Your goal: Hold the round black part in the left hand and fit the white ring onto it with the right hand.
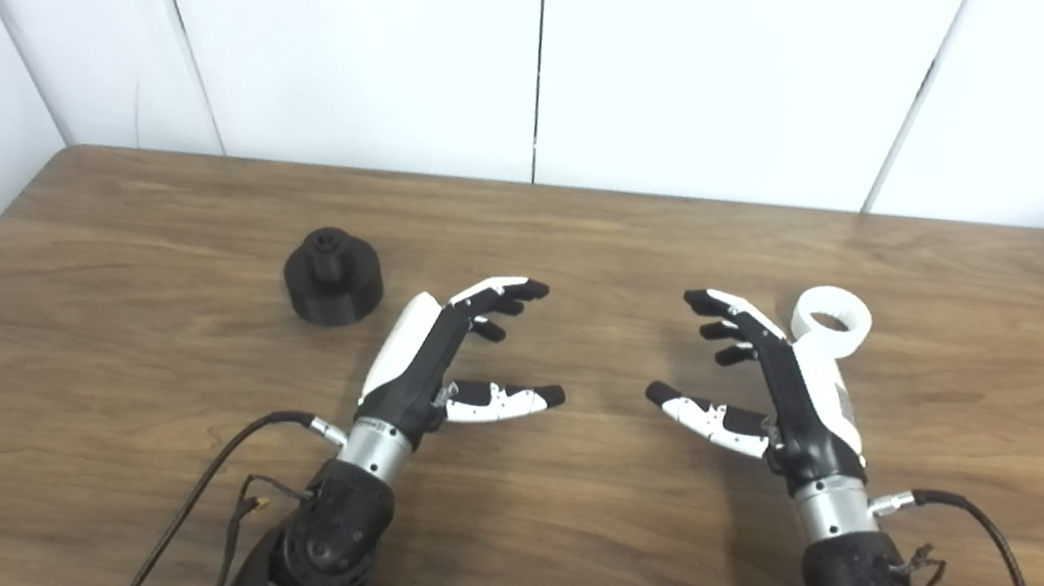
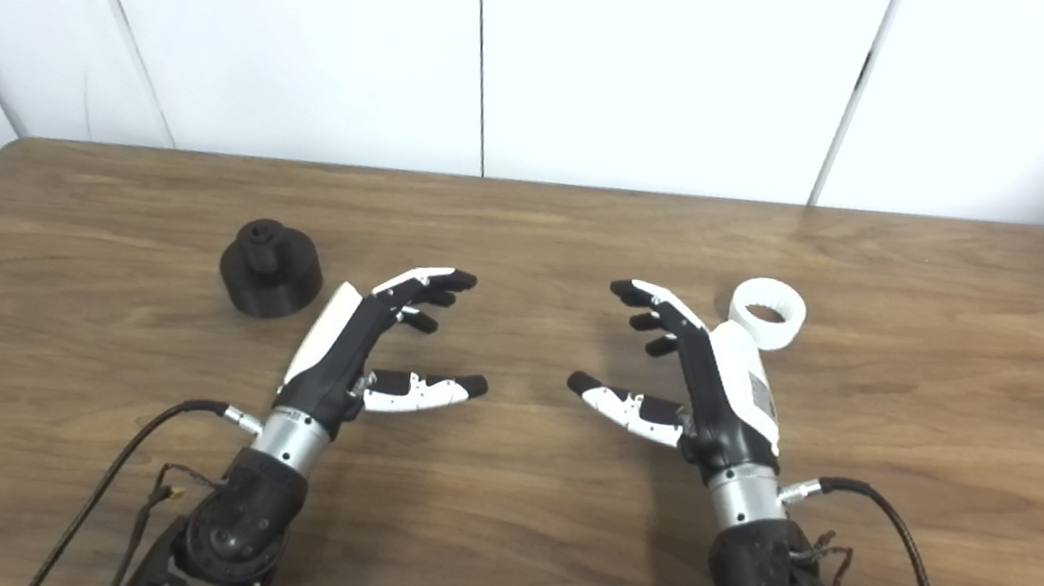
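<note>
The big brown table (image 1: 547, 559) holds everything; it is wide and flat, with white walls behind it.

The left hand (image 1: 432, 362) hangs over the table with its fingers spread apart, and it holds nothing; the right hand (image 1: 772, 386) faces it the same way, fingers apart, also holding nothing; the two hands point at each other across a bare patch of wood.

The round black part (image 1: 334, 276) sits on the table just past the left hand, on its outer side, not touching it; it has a wide bottom and a small knob on top. The white ring (image 1: 831, 320) sits on the table just behind the right hand, so part of it is hidden by that hand; I cannot tell if they touch.

Nothing has been picked up yet, so I think the job is only at its start.

What could go wrong: the ring is small and round, so fingers could push it away and it could roll or slide; the black part is smooth, so a loose grab might let it tip or slip; if it is held crooked, the ring may jam on the knob.

There are no boxes, bowls or trays here, so nothing sits inside anything.
</note>
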